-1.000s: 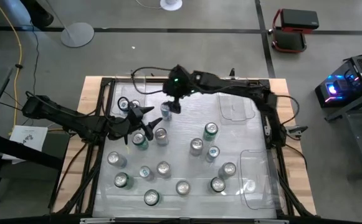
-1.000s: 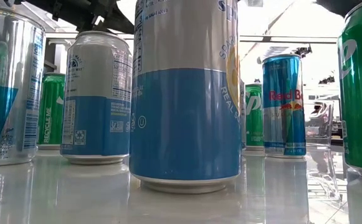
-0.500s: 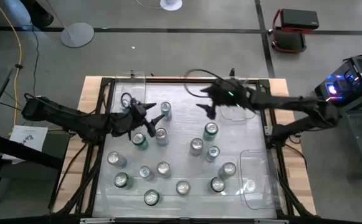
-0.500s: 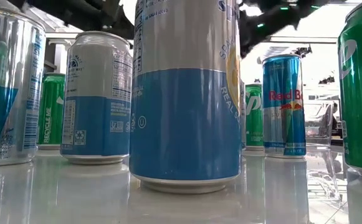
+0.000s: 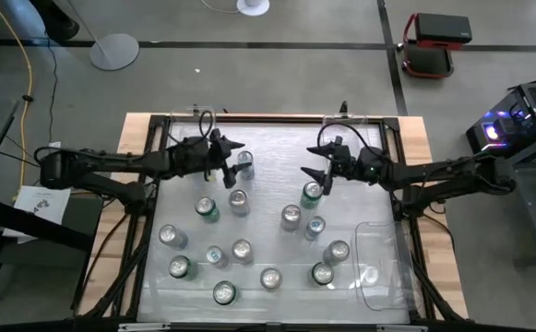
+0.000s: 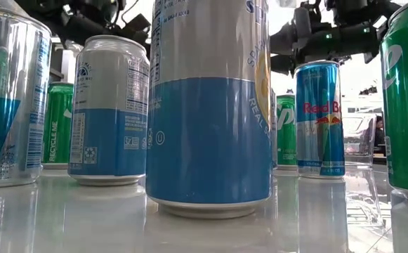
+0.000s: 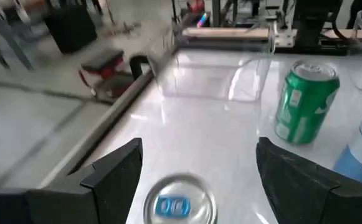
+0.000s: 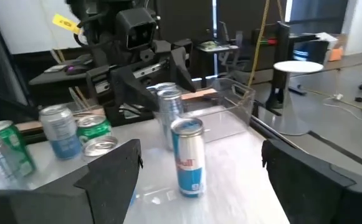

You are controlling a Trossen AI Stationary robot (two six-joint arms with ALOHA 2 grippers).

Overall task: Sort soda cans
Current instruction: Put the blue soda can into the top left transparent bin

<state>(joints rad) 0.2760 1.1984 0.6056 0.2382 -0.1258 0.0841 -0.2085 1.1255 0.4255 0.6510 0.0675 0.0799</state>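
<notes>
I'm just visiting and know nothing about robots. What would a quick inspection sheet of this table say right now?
Surface: glossy white table in a dark frame on a wooden base.
Job's things: soda cans standing upright, scattered over the middle and near side; green, blue and silver sides; some in the far-left bin.
Clutter: clear plastic bins at the table's edges; the one at the right edge looks empty.
Grippers: left gripper open, above a can at the far left; right gripper open, facing a blue can.
Cables: looped on both arms; yellow cord on the floor.
Surroundings: round stand base, red case, lit equipment.
</notes>
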